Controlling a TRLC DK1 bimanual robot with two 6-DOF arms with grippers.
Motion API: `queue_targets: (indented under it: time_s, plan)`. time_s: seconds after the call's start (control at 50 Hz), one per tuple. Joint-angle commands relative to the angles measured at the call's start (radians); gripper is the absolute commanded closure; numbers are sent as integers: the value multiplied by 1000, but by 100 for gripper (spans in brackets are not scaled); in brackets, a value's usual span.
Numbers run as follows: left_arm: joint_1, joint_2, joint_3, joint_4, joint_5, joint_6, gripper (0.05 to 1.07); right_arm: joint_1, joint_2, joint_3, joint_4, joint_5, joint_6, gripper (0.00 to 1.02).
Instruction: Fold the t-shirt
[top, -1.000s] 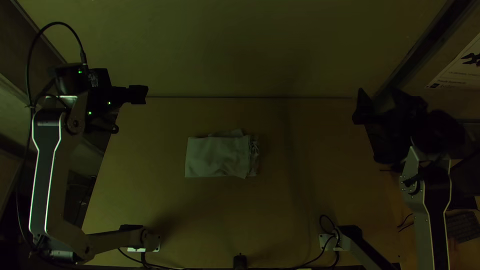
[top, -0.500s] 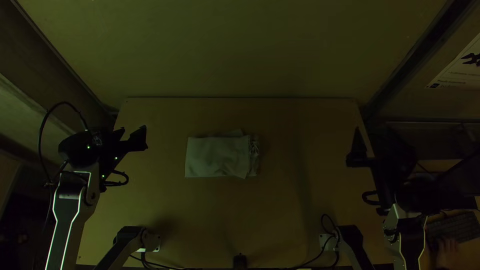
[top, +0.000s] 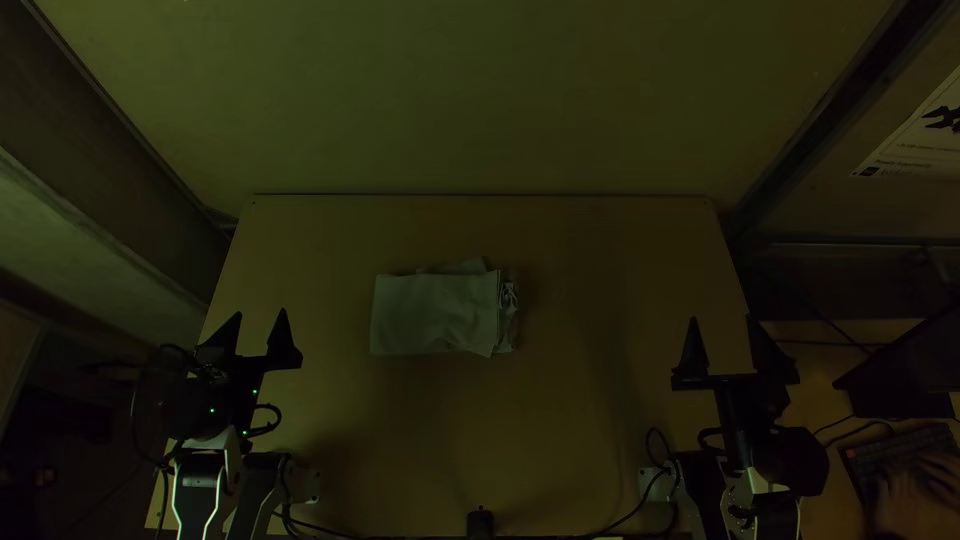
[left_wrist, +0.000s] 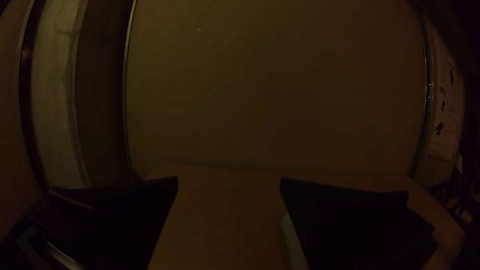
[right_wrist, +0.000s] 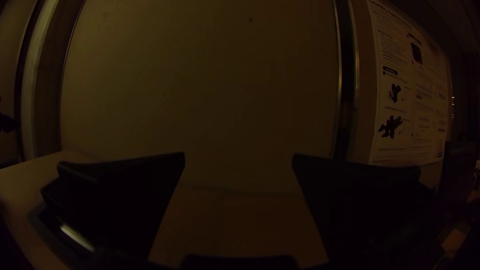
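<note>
Found on the worktop (top: 560, 430): one T-shirt (top: 435, 313), pale, folded to a flat oblong, long sides running roughly with the far and near edges, a little nearer the left edge than the right. Noted a smooth, straight end toward the left edge, a ruffled end with bunched layers toward the right edge, and a corner of cloth jutting toward the far edge. Could not tell the count of layers. Listed next, just inside the left edge: left gripper (top: 260, 315), wide black fingers spread well apart, tips toward the far edge, released, clasping nothing, well apart from the T-shirt. Saw in the left wrist view a broad gap from tip to tip, with a pale sliver (left_wrist: 294, 242) beside one finger. Listed likewise, at the right edge: right gripper (top: 721, 319), fingers parted wide, tips toward the far edge, released, nothing gripped, well apart from the cloth. Saw a broad gap in the right wrist view also. Entered last: small black object (top: 480, 523) at the middle of the near edge; keyboard (top: 880, 452) beyond the right edge, toward the near corner.
</note>
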Motion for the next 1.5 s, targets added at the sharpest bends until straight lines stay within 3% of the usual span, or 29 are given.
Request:
queue_targets:
  time_s: [0.0,0.2,0.62,1.48]
  plan:
    - [0,-87,-101,19,-3,16,10,-3,-26,-43,-28,7,34,4]
    - [7,-228,-219,11,-3,27,10,-4,-28,-115,-34,5,76,4]
    - [127,-230,-320,16,11,65,10,-7,-29,-246,15,1,152,4]
    - [150,-231,-320,14,11,60,10,-18,-26,-339,26,5,169,4]
